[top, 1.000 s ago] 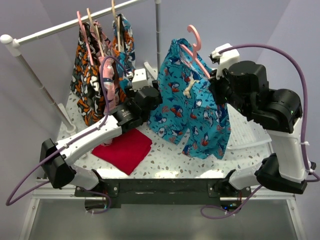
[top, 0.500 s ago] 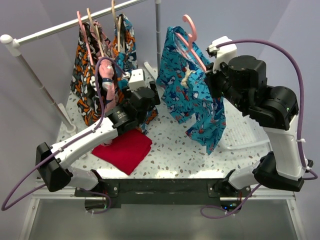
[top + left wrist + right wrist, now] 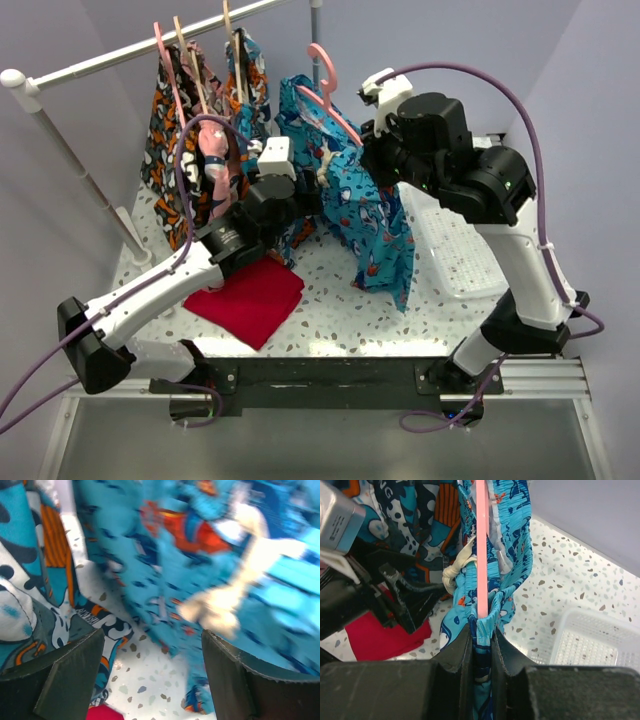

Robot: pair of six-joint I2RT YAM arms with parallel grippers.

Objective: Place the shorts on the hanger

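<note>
1. Hanging off the pink hanger (image 3: 338,108), the blue printed shorts (image 3: 368,215) are held up in the middle of the scene. The waistband is bunched along one sloping bar and the legs trail down toward the speckled surface (image 3: 330,312). Whether the lowest hem touches it cannot be told.
2. The hanger is tilted, with its curved hook uppermost and free of the rail (image 3: 140,55).
3. The white drawstring (image 3: 454,571) dangles in a knot from the waistband on the side toward the left arm.
4. The right claw (image 3: 481,636) is clamped together on the hanger's thin bar, with a fold of the shorts' fabric pinched in along with it.
5. The left claw (image 3: 152,652) is just beside the shorts at drawstring height, jaws wide apart and holding nothing. In its wrist view the blue cloth and drawstring fill the space ahead of the fingers (image 3: 75,667), blurred, and contact cannot be judged.
6. A plain red cloth (image 3: 250,298) lies flat on the surface under the left arm.
7. Orange, black and white patterned garments (image 3: 178,160) hang on the rail behind and to the left.
8. A white mesh basket (image 3: 455,255) sits on the surface to the right, under the right arm.
</note>
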